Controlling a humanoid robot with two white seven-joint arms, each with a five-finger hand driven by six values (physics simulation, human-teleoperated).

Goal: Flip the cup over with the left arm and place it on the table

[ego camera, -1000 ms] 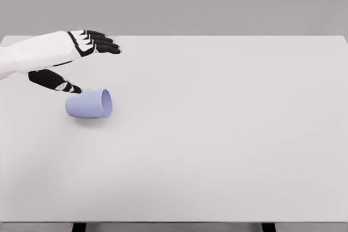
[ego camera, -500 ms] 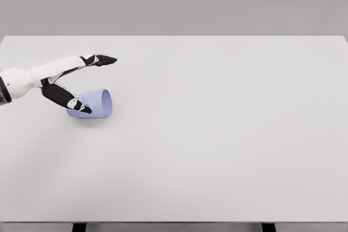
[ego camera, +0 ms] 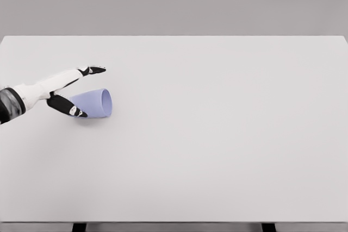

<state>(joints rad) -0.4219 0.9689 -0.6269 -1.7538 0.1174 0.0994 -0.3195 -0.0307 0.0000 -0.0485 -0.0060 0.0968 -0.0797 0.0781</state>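
Note:
A pale blue cup (ego camera: 93, 103) lies on its side on the white table (ego camera: 217, 134), its mouth facing right. My left hand (ego camera: 81, 91) reaches in from the left edge and sits around the cup's closed end. Its fingers (ego camera: 93, 70) stretch out straight behind the cup, and the thumb (ego camera: 69, 107) crosses in front of the cup's base. The hand is open and does not clasp the cup. The right arm does not show.
The table's left edge lies at the picture's left border, and its front edge runs along the bottom of the picture. Two dark table legs (ego camera: 79, 227) show below that edge.
My left hand has dropped and turned edge-on, sliding toward the cup's base; the thumb now lies across the front of the base. The cup has stayed in place.

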